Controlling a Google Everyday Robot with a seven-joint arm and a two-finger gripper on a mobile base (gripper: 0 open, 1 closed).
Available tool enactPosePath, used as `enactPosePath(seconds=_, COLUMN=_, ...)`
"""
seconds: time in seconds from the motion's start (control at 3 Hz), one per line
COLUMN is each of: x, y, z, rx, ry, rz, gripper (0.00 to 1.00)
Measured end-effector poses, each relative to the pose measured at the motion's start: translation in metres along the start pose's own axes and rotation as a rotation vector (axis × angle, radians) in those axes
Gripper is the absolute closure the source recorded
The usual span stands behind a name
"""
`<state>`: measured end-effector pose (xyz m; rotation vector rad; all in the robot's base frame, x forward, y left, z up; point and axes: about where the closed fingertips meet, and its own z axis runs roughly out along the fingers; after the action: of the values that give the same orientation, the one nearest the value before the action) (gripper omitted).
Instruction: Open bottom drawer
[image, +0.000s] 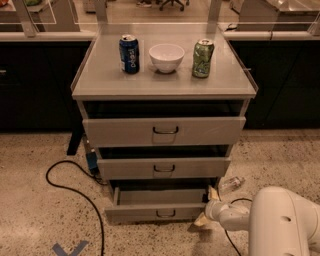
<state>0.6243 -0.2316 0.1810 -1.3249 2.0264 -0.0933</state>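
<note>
The bottom drawer (150, 212) is the lowest and shallowest of three pale grey fronts on the cabinet. It stands pulled out, its flat grey tray (160, 196) showing behind the front, with a small dark wire handle (165, 214) at mid-front. My gripper (207, 207) is at the drawer's right end, against its right corner, low near the floor. My white arm (280, 220) comes in from the lower right.
On the cabinet top (105, 82) stand a blue can (129, 54), a white bowl (166, 57) and a green can (203, 58). The top drawer (164, 131) and middle drawer (163, 168) are slightly out. A black cable (75, 190) loops on the floor at left. A clear bottle (231, 183) lies at right.
</note>
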Motion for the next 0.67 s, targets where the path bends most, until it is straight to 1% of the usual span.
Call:
enactPosePath(seconds=0.33, x=0.001, y=0.044, z=-0.004, rx=-0.078, ry=-0.014, rz=0.028, gripper=0.00)
enactPosePath(seconds=0.67, x=-0.025, y=0.047, z=-0.001, rx=-0.076, ry=-0.063, rz=0.005, gripper=0.00)
